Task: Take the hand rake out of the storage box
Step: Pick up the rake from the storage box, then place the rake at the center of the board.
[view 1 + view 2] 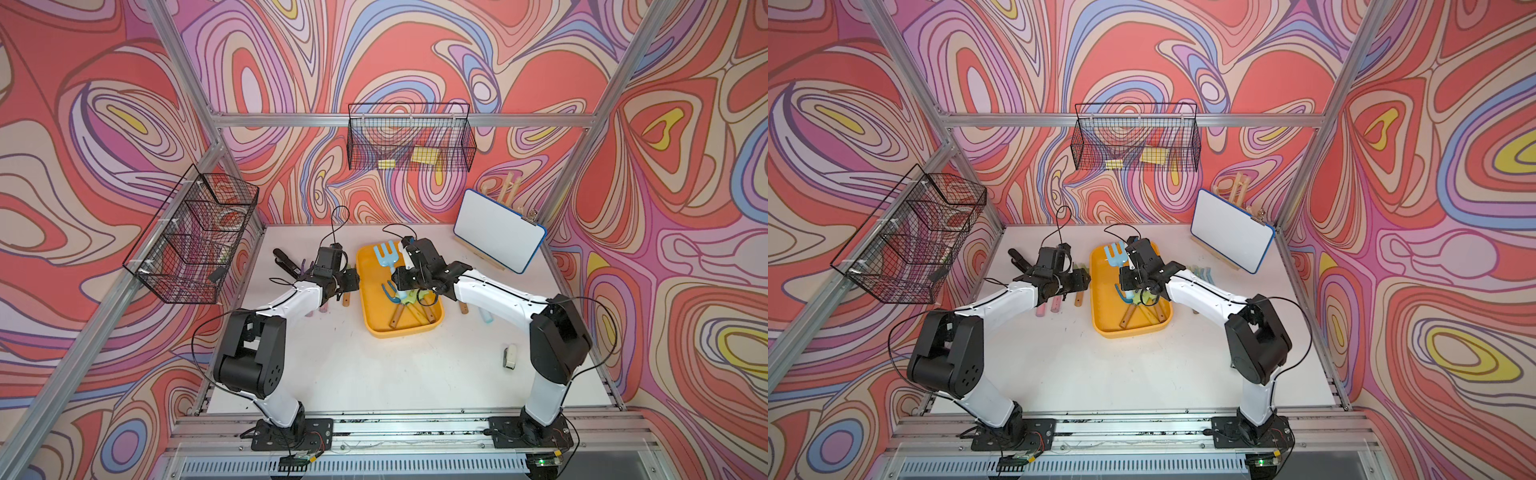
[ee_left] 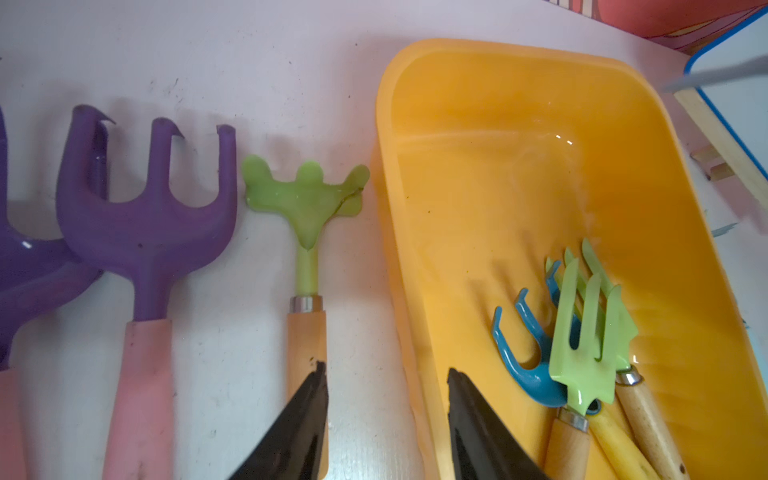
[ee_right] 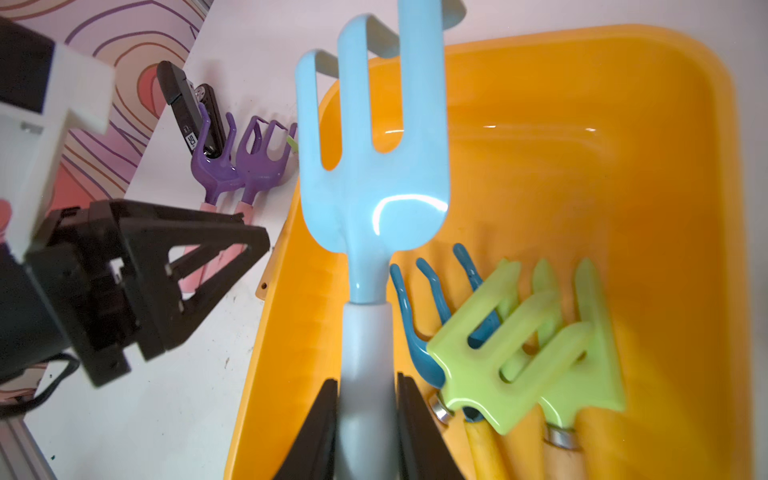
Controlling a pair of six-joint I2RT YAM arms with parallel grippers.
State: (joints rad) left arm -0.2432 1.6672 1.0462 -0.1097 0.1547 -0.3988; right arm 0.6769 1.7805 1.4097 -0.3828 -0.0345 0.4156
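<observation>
The right tool is clamped on the pale grey handle of the light blue hand rake. The rake's long axis runs straight out from the jaws, tines leading toward the far end of the storage box. The rake hangs over the box's far left part, apparently clear of the green rakes and dark blue rake on its floor. The right arm reaches in from the right, wrist bent over the box. The left tool stands part open and empty over the tabletop at the box's left rim.
</observation>
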